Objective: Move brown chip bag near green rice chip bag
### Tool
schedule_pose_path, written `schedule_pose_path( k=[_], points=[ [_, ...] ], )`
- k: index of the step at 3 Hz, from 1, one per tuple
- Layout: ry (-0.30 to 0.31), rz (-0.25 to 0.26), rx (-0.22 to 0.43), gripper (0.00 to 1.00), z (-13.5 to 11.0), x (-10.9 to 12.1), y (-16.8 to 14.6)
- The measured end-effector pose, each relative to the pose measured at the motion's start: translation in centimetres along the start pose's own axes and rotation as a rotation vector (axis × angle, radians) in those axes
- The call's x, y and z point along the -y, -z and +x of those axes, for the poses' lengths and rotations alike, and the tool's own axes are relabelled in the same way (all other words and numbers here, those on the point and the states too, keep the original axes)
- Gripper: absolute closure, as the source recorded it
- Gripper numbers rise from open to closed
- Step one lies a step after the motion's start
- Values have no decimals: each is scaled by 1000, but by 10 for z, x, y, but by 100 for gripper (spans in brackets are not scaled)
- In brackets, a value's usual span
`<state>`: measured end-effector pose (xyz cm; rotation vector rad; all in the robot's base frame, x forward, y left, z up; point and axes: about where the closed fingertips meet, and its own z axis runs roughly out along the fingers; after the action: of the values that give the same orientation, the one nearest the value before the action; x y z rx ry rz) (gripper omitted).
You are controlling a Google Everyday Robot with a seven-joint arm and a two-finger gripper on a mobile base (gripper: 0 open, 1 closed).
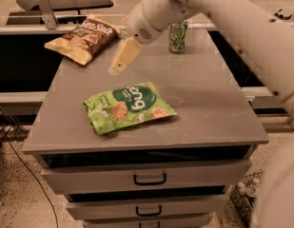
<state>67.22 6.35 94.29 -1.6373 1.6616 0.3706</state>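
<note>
The grey bench (208, 113) fills most of the view, with three drawers (150, 178) stacked beneath its front edge, each with a dark handle. The robot's thick white arm (241, 27) comes in from the right side and reaches diagonally over the far right corner towards the far left, ending in a rounded wrist above the far half of the bench.

The green rice chip bag (129, 107) lies flat a little left of the middle, nearer the front edge. It is bright green, with a dark green round logo, white letters and pictures of round chips.

The brown chip bag (84, 38) lies at the far left corner, well apart from the green bag. It is crinkly and dark brown with pale yellow ends and white "Sea Salt" lettering. It is turned at an angle, and its lower pale end juts past the left edge.

The tan gripper (117, 66) hangs from the wrist, tilted down and to the left. It sits just beside the brown bag's right end and above the bench, holding nothing. I cannot tell whether it is spread or pressed together.

A small green can (177, 36) stands upright near the far edge, right of the wrist.
</note>
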Motion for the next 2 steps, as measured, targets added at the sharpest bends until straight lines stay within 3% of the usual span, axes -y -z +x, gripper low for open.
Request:
schedule_pose_path(
  k=[1, 2],
  points=[
    [-28, 53, 90, 0, -33, 51, -56],
    [-95, 93, 122, 0, -56, 91, -109]
  ],
)
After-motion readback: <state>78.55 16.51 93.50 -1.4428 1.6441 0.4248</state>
